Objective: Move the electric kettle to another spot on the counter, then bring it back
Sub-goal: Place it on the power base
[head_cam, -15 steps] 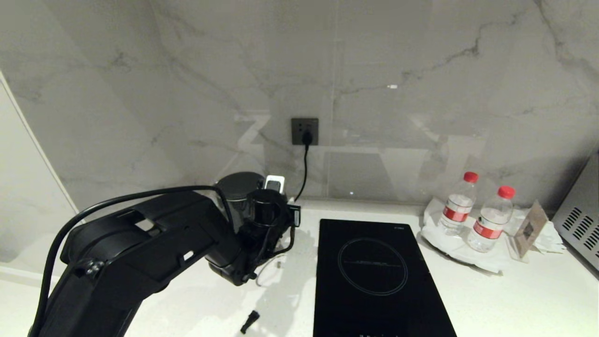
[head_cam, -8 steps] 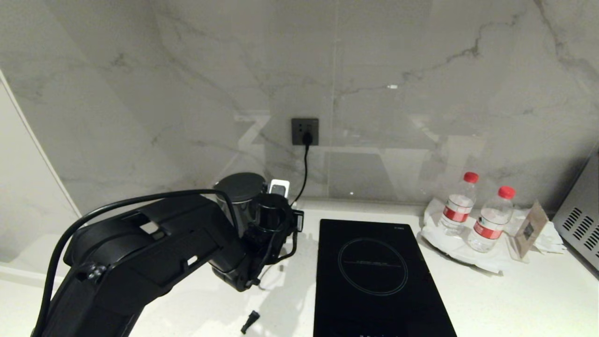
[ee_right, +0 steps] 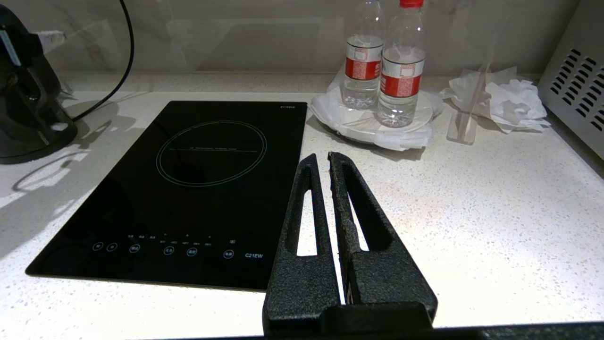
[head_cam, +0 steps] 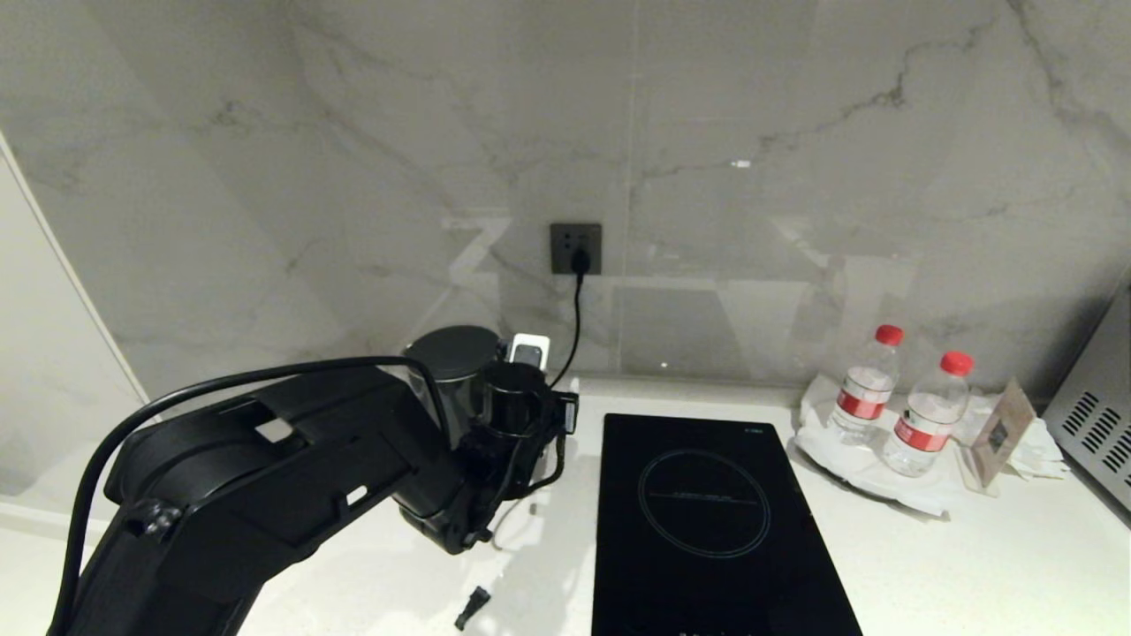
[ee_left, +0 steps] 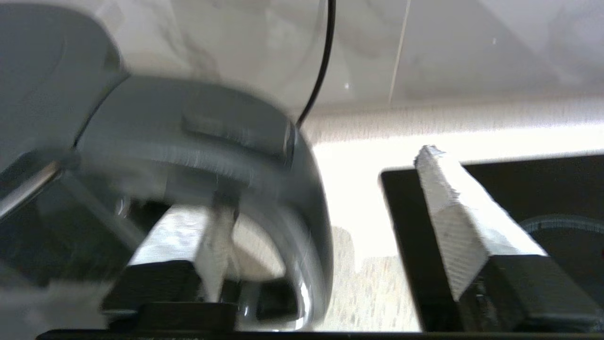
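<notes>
I see the counter [head_cam: 972, 565] spreading white and speckled under a marble wall [head_cam: 353, 132]. A black hob [head_cam: 707, 521] is set into the counter's middle. My left arm [head_cam: 265, 477] reaches in from the near left toward the back corner, and it covers most of what stands there.

The kettle [head_cam: 451, 362] stands upright at the back left of the counter, just in front of the wall and well to the left of the hob. From the head view I get its flat round lid and a strip of its grey side; the rest is behind my arm. Its loop handle [ee_left: 226, 141] fills much of the left wrist view, blurred.

My left gripper [ee_left: 325, 222] is at that handle with its jaws spread wide. One finger [ee_left: 453, 212] stands clear over the hob's edge, touching nothing; the other sits inside the loop. So the claw is released, with nothing clamped in it.

My right gripper [ee_right: 328, 179] hangs low over the near counter, right of the hob, fingers pressed together and empty.

Two bottles [head_cam: 892, 402] with red caps stand on a white plate [ee_right: 424, 106] at the back right, crumpled paper [ee_right: 500, 104] beside them. A socket [head_cam: 575, 248] sits on the wall, and a black cord [head_cam: 574, 327] drops from it toward the kettle. A small black piece [head_cam: 473, 605] lies near the front edge.
</notes>
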Controlling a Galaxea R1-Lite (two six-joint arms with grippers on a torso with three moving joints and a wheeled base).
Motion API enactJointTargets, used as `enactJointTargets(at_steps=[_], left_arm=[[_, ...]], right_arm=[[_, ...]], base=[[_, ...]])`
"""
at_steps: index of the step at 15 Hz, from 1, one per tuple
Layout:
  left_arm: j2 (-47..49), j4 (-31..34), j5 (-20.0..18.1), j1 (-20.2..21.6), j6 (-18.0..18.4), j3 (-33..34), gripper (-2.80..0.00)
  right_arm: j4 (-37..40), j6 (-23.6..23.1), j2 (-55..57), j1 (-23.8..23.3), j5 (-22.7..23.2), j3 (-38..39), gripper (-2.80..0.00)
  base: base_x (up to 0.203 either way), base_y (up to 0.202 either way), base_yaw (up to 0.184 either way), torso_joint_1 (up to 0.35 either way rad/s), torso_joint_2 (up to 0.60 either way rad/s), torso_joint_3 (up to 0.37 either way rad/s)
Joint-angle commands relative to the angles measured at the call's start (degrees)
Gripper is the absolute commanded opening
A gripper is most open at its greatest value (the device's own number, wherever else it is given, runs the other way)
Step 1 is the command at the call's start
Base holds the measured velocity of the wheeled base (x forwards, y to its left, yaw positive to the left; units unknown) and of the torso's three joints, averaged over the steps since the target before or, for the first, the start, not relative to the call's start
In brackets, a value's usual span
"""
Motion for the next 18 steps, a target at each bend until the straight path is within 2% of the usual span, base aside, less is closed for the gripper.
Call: enactJointTargets(at_steps=[1, 8, 11, 18], left_arm=[[-1.79, -0.54, -0.18, -0.23, -0.06, 3.84, 0.0], [-2.93, -7.67, -0.39, -0.31, -0.2, 13.36, 0.0], [-5.07, -11.6, -0.39, -2.35, -0.26, 19.22, 0.0], [-5.64, -20.15, -0.39, -4.25, -0.38, 28.93, 0.0]], right_arm=[[0.0, -0.04, 0.0, 0.0, 0.02, 0.0, -2.8], [0.0, -0.04, 0.0, 0.0, 0.02, 0.0, -2.8], [0.0, -0.04, 0.0, 0.0, 0.02, 0.0, -2.8], [0.0, -0.04, 0.0, 0.0, 0.02, 0.0, -2.8]], base=[[0.0, 0.0, 0.0, 0.0, 0.0, 0.0], [0.0, 0.0, 0.0, 0.0, 0.0, 0.0], [0.0, 0.0, 0.0, 0.0, 0.0, 0.0], [0.0, 0.0, 0.0, 0.0, 0.0, 0.0]])
